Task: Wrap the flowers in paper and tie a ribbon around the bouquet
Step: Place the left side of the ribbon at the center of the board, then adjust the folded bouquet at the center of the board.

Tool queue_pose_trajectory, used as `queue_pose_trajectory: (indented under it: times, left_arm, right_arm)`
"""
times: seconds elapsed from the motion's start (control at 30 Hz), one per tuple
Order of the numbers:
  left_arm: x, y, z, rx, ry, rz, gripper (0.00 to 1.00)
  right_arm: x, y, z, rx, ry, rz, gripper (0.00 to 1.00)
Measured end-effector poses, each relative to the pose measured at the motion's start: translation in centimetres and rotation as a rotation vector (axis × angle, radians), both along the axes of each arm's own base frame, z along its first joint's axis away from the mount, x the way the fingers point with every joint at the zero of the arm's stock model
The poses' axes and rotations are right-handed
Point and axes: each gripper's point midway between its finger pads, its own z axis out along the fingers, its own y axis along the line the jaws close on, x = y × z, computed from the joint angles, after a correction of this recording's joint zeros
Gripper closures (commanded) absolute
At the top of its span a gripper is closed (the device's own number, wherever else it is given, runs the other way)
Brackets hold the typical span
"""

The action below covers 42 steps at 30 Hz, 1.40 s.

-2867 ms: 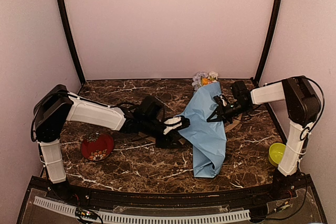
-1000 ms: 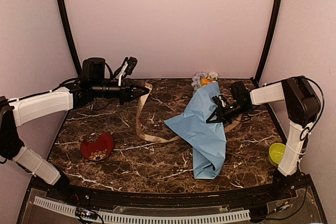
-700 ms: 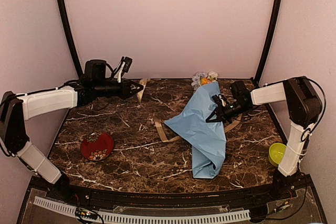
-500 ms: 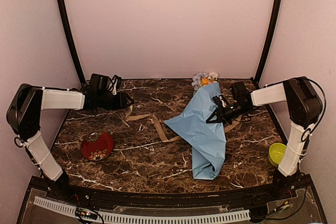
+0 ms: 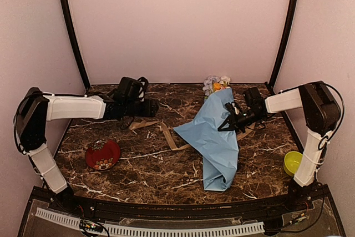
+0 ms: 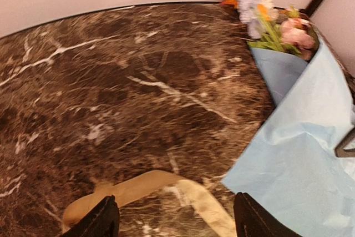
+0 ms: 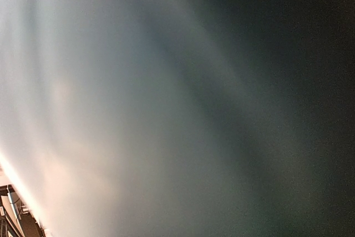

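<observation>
While the left arm reaches in from the left of the overhead frame, its left tool [image 5: 151,107] hangs well above the dark marble desk [image 5: 161,178] with its jaws apart and nothing between them. In the left wrist view the two black fingertips [image 6: 105,219] stand wide at the bottom edge. The tan ribbon [image 6: 158,178] lies loose on the desk below the gap, arching from the lower left toward the lower right of that frame. Seen from overhead, the ribbon runs on to the right and slips under the left edge of the light-blue paper [image 5: 219,142].

The paper lies right of centre as a long, loose cone that forms the bouquet, its narrow end toward the bottom of the frame. The flowers [image 5: 216,83] poke out of its upper end near the back wall.

The right tool [image 5: 226,123] lies against the paper's right edge with its jaws together. Whether a fold is pinched between them I cannot tell. The right wrist view is only a pale blue-grey blur.

A red dish [image 5: 102,155] sits at lower left, and a yellow-green cup [image 5: 292,162] sits at far right.
</observation>
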Motion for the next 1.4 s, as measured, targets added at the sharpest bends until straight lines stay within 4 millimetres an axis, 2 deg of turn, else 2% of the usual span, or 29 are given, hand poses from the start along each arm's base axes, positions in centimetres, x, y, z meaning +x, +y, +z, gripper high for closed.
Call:
queue_pose_trajectory:
  times: [0.13, 0.23, 0.3, 0.33, 0.4, 0.5, 0.57, 0.7, 0.9, 1.1, 1.4]
  left_arm:
    - [-2.7, -5.8, 2.1, -0.004, -0.059, -0.168, 0.33]
    - [-4.4, -10.0, 2.0, -0.062, -0.031, -0.31, 0.3]
    - [-4.3, -12.6, 0.7, -0.097, 0.017, -0.377, 0.27]
    - [-4.2, -13.4, -0.1, -0.107, 0.039, -0.394, 0.22]
    - [-4.4, -14.7, -3.0, -0.123, 0.109, -0.431, 0.12]
    - [-5.8, -15.3, -6.9, -0.132, 0.22, -0.475, 0.11]
    - [-6.7, -15.6, -8.1, -0.124, 0.253, -0.505, 0.13]
    - [-8.2, -17.1, -8.2, -0.089, 0.239, -0.583, 0.14]
    - [-10.1, -18.8, -8.1, -0.057, 0.209, -0.681, 0.14]
    - [-11.4, -19.4, -9.2, 0.004, 0.198, -0.738, 0.13]
    - [-13.3, -21.0, -10.1, 0.075, 0.165, -0.818, 0.13]
  right_arm:
    - [0.0, 0.0, -0.1, -0.001, -0.002, -0.001, 1.0]
    - [0.0, 0.0, -0.1, 0.001, -0.005, -0.002, 1.0]
    - [0.0, 0.0, -0.2, 0.003, -0.004, -0.003, 1.0]
    - [0.0, 0.0, -0.2, 0.004, -0.005, -0.002, 0.98]
    - [0.0, 0.0, -0.2, 0.006, -0.004, -0.004, 0.92]
    - [-0.2, 0.0, -0.4, 0.008, -0.001, -0.008, 0.78]
    - [-0.3, 0.0, -0.5, 0.007, 0.005, -0.01, 0.7]
    - [-0.4, -0.1, -0.7, 0.004, 0.01, -0.015, 0.56]
    - [-0.7, -0.5, -0.9, -0.003, 0.014, -0.037, 0.41]
    - [-0.9, -2.1, 0.3, -0.065, -0.026, -0.097, 0.35]
    - [-0.5, -5.7, 3.0, -0.262, -0.141, -0.215, 0.37]
